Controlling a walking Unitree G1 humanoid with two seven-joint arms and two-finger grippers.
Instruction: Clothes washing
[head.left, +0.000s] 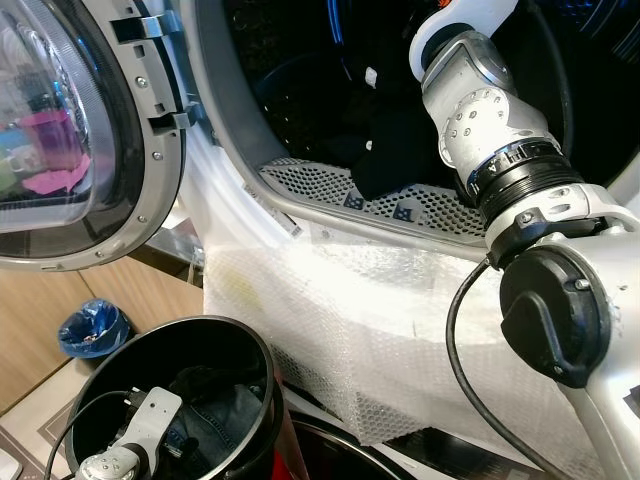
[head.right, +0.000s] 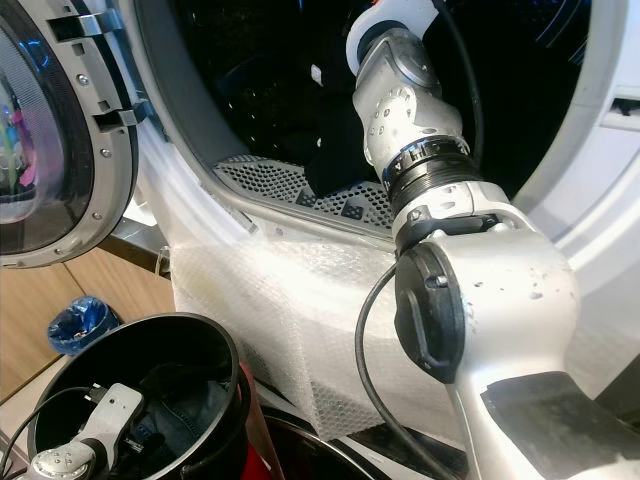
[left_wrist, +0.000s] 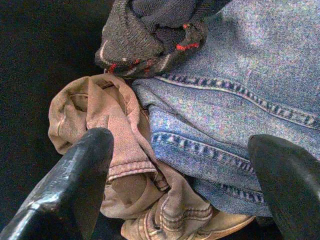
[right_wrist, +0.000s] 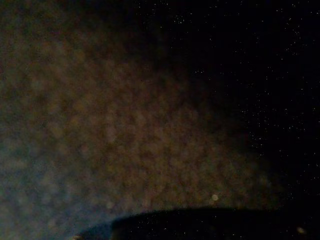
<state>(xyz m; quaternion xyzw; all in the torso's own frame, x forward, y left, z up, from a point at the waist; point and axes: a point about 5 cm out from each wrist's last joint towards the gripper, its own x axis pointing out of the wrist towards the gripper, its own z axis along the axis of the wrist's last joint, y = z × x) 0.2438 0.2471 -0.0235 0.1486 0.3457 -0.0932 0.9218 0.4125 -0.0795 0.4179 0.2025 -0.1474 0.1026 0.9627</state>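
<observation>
The washer (head.left: 330, 215) stands open, its door (head.left: 70, 130) swung to my left, bubble wrap (head.left: 350, 330) draped over its sill. My right arm (head.left: 500, 150) reaches into the drum, where a dark garment (head.left: 385, 160) lies; I can't tell how that gripper stands (its camera is nearly black). Below, in the bin (head.left: 250, 350), my left gripper (left_wrist: 180, 165) hangs spread over jeans (left_wrist: 240, 100), a tan garment (left_wrist: 110, 125) and a dark knit (left_wrist: 150, 35). Closing here, I'd judge, could snag two pieces, and one might drop short of the drum.
</observation>
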